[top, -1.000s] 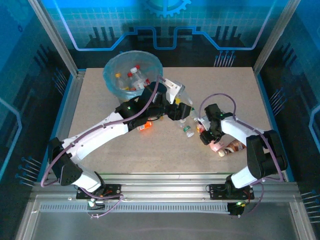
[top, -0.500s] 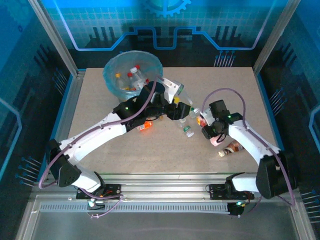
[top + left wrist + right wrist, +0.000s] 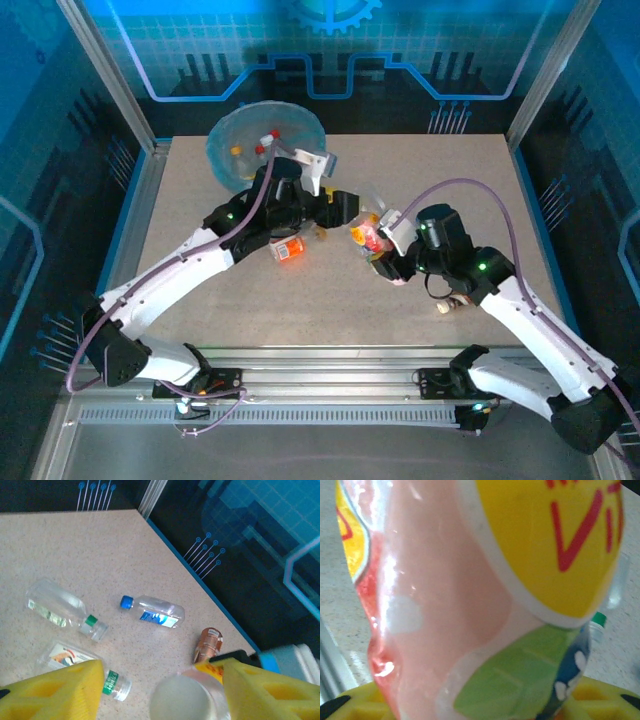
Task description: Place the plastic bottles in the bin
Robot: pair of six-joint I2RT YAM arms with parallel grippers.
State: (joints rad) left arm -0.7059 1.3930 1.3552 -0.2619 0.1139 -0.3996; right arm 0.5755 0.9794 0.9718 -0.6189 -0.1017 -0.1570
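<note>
My left gripper (image 3: 345, 208) hangs above the table's middle, just right of the bin (image 3: 225, 130), a round bucket with a light-blue liner and several bottles (image 3: 265, 145) inside. In the left wrist view the round end of a pink bottle (image 3: 180, 697) sits between the yellow fingers (image 3: 260, 690), against the right one. My right gripper (image 3: 383, 258) is shut on this pink bottle (image 3: 365, 235) with a yellow, red and green label (image 3: 485, 580), lifted off the table. Loose bottles lie below: a green-capped one (image 3: 65, 610), a blue-capped one (image 3: 152, 611) and a brown one (image 3: 207, 645).
An orange bottle (image 3: 288, 250) lies under the left forearm. A brown bottle (image 3: 455, 300) rests by the right arm. A clear bottle with a green label (image 3: 112, 682) lies under the left fingers. Metal posts and blue panels wall the table's edges (image 3: 150, 190).
The right arm has lifted the pink bottle and swung it left toward the table's middle. The left gripper has drawn back left, closer to the bin.
</note>
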